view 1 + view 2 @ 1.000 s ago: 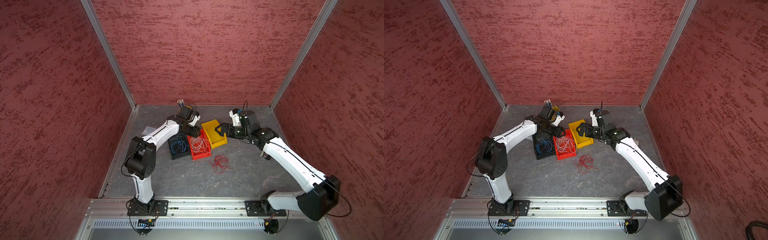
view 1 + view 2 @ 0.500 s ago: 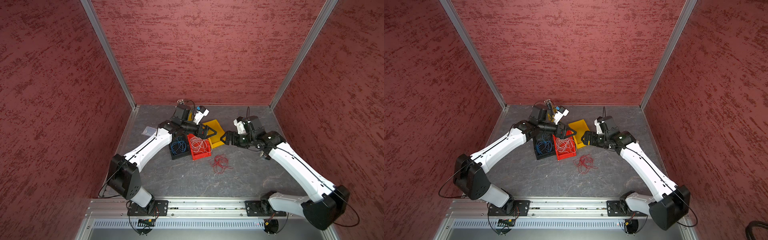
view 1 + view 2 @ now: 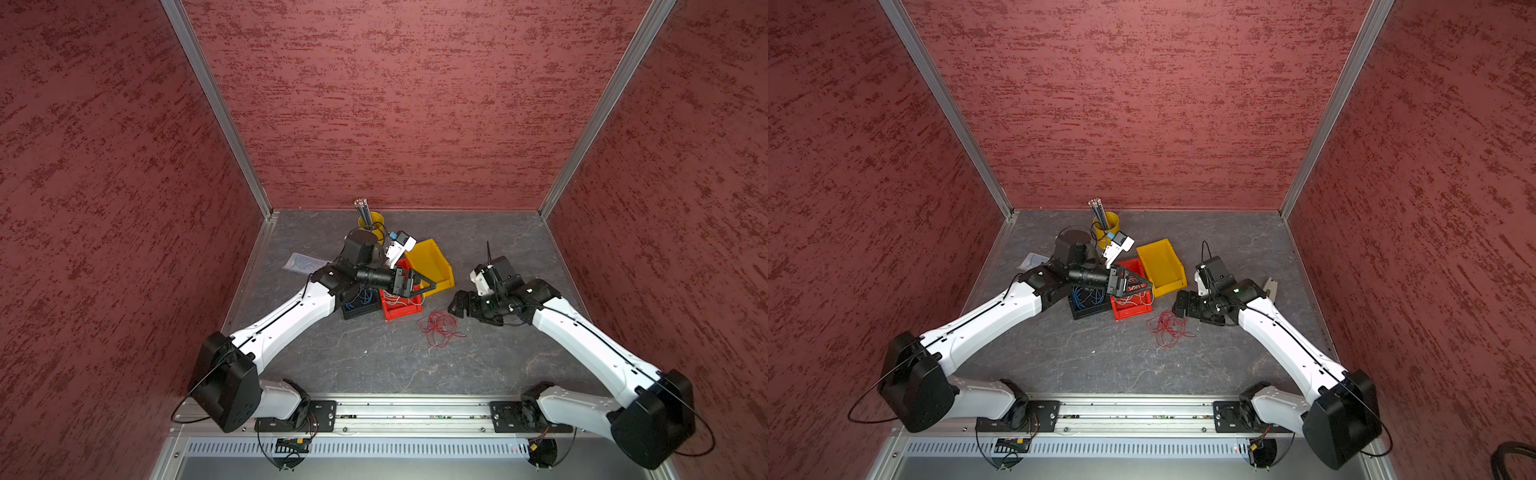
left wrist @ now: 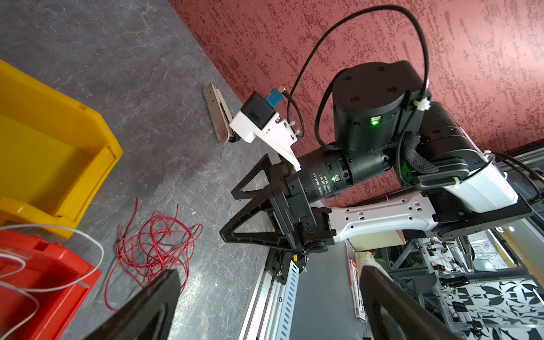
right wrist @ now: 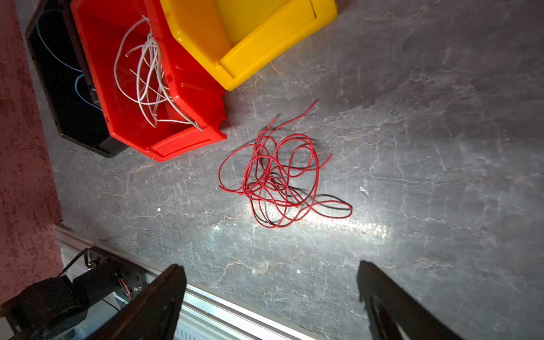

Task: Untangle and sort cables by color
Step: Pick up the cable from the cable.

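In both top views, red cables (image 3: 440,328) lie tangled on the surface (image 3: 374,361) beside the red bin (image 3: 403,313). Left wrist: left fingers (image 4: 147,309) gape, empty. Right wrist: right fingers (image 5: 153,303), spread and empty, face the tangle; grasping it likely comes next.

Left arm (image 3: 286,316) stretches forward from its base with the wrist rolled sideways, so that the left gripper (image 3: 428,284) lies level above the red bin (image 3: 402,314), jaws spread wide with nothing between them. Right arm (image 3: 582,336) extends toward the same bin from the opposite side. The right gripper (image 3: 456,305) hangs low off the bin's right side, clear of it, jaws likewise wide apart and empty.
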`<move>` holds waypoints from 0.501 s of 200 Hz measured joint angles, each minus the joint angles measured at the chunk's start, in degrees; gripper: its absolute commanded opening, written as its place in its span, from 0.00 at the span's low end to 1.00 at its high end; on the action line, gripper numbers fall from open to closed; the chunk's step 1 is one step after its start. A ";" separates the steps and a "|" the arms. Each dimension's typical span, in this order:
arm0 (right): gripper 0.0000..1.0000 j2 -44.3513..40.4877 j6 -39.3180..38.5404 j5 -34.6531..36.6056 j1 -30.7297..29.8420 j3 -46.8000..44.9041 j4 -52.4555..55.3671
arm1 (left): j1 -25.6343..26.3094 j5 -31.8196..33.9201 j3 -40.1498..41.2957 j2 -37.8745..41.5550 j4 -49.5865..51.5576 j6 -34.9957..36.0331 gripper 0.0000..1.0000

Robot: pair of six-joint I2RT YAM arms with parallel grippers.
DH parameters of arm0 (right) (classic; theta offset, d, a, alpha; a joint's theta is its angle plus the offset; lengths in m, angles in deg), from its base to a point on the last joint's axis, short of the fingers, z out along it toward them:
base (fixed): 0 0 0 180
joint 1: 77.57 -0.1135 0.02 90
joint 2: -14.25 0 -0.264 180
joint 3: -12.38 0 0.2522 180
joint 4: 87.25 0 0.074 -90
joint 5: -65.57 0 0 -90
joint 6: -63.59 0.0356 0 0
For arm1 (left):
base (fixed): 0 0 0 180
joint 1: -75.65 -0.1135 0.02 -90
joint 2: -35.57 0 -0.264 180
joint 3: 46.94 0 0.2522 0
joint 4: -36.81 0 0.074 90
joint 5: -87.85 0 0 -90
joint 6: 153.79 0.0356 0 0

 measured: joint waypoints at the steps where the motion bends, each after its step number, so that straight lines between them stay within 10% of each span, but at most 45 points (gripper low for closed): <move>1: 0.91 0.13 0.02 0.00 0.00 -0.02 -0.02 | 0.00 0.11 0.11 0.13 0.00 -0.11 1.00; 100: 0.53 8.26 -0.24 -6.36 0.04 -5.22 -8.74 | -4.66 6.82 6.34 5.53 4.79 -6.54 1.00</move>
